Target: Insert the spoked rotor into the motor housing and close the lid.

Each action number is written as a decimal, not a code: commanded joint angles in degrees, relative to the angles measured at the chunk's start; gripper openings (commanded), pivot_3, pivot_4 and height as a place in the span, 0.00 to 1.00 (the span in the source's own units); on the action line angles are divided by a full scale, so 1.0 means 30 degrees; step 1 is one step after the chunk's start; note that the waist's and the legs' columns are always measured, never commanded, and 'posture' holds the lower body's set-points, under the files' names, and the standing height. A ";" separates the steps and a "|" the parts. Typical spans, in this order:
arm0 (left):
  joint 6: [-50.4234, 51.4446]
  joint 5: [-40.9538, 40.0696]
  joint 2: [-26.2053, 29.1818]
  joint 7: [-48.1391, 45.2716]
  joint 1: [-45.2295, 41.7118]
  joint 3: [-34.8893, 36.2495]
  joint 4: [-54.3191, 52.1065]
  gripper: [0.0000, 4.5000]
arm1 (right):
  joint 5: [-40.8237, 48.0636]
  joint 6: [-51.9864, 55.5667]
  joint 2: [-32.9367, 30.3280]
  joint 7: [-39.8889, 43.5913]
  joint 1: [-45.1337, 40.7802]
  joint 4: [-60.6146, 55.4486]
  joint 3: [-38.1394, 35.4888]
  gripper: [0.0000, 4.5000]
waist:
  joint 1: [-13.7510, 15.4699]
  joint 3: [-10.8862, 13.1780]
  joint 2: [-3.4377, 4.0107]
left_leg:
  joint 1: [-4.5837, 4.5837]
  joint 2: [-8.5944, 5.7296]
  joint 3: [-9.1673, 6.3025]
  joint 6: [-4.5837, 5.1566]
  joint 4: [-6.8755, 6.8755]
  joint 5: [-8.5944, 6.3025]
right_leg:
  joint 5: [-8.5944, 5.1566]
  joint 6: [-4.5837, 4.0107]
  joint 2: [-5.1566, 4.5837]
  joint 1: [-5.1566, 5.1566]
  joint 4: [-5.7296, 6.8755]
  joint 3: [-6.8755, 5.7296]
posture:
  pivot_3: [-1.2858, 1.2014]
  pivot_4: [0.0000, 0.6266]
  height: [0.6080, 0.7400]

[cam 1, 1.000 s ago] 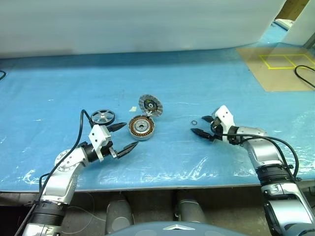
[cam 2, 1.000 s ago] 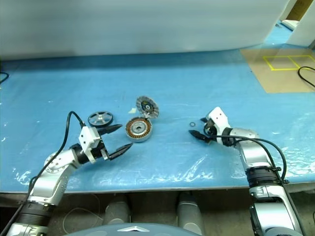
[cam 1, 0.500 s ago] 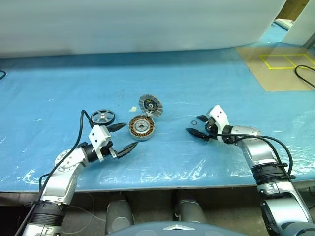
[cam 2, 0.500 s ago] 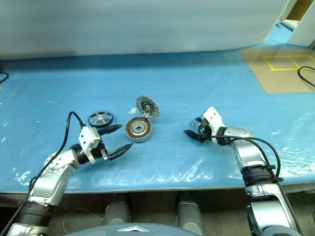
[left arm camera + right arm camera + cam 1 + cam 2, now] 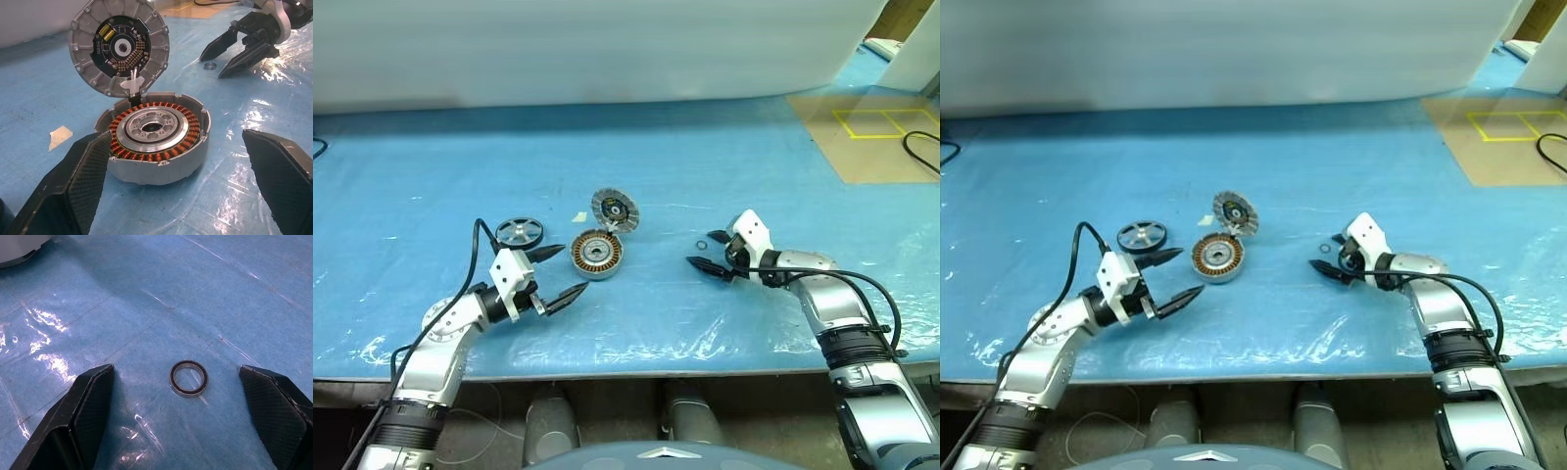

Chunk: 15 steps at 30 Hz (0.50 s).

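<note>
Risk: both claws, left (image 5: pixel 556 271) and right (image 5: pixel 713 251), open and empty. Housing (image 5: pixel 596 254) just ahead of left, lid (image 5: pixel 614 210) propped behind it, rotor (image 5: pixel 519 232) beside left. Small ring (image 5: pixel 188 378) between right's fingers; grabbing it wastes the move, and bumping the lid shuts it early.

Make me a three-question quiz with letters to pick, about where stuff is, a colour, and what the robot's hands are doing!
1. Where is the spoked rotor?
A. inside the motor housing
B. on the table, on the robot's left of the motor housing
C. in an end effector

2. The windings' colour?
A. copper-brown
B. green
C. white

3. The lid is:
A. shut flat
B. tipped up open
C. held

Answers: 1 B, it lies apart on the blue sheet. 2 A, the left wrist view shows it. 3 B, it stands behind the housing.
</note>
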 commanded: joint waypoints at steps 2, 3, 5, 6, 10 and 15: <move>-0.0160 -0.0103 0.0197 -0.0062 -0.0033 0.0267 -0.0195 1.00 | -0.0109 -0.0006 -0.0163 0.0039 0.0286 0.0066 0.0050 0.96 | 0.0001 0.0000 0.0000 | 0.0000 0.0001 0.0001 0.0002 0.0000 -0.0001 | 0.0000 0.0000 0.0000 0.0000 -0.0001 0.0000 | 0.52 0.24 1.00; -0.0158 -0.0108 0.0204 -0.0053 -0.0026 0.0281 -0.0204 1.00 | -0.0100 -0.0006 -0.0194 0.0075 0.0296 0.0069 0.0038 0.96 | 0.0002 0.0000 0.0000 | 0.0000 0.0000 0.0000 -0.0001 -0.0002 0.0000 | 0.0000 0.0000 0.0000 0.0000 -0.0002 -0.0001 | 0.52 0.24 1.00; -0.0178 -0.0094 0.0215 -0.0044 -0.0023 0.0281 -0.0191 1.00 | -0.0112 -0.0096 -0.0289 0.0150 0.0332 0.0161 0.0003 0.96 | 0.0002 0.0000 0.0000 | 0.0000 0.0000 0.0000 0.0000 -0.0003 0.0000 | 0.0000 0.0000 0.0000 0.0000 -0.0004 -0.0001 | 0.52 0.24 1.00; -0.0181 -0.0094 0.0217 -0.0046 -0.0024 0.0277 -0.0189 1.00 | -0.0112 -0.0156 -0.0331 0.0179 0.0356 0.0223 -0.0025 0.96 | 0.0002 0.0000 0.0000 | -0.0002 0.0000 0.0000 0.0000 -0.0004 0.0000 | 0.0000 0.0000 0.0000 0.0000 -0.0007 -0.0001 | 0.52 0.24 1.00; -0.0161 -0.0102 0.0209 -0.0062 -0.0075 0.0253 -0.0164 1.00 | -0.0144 -0.0411 -0.0469 0.0313 0.0458 0.0464 -0.0045 0.96 | 0.0007 0.0000 0.0000 | -0.0004 0.0000 0.0000 0.0000 -0.0015 0.0000 | 0.0000 0.0000 0.0000 0.0002 -0.0021 -0.0004 | 0.52 0.24 1.00; -0.0160 -0.0066 0.0191 -0.0075 -0.0132 0.0192 -0.0142 1.00 | -0.0096 -0.0554 -0.0510 0.0349 0.0571 0.0545 -0.0112 0.96 | 0.0035 0.0000 0.0000 | -0.0002 -0.0001 0.0001 -0.0001 -0.0026 0.0000 | 0.0000 0.0000 0.0000 0.0014 -0.0041 -0.0009 | 0.52 0.24 1.00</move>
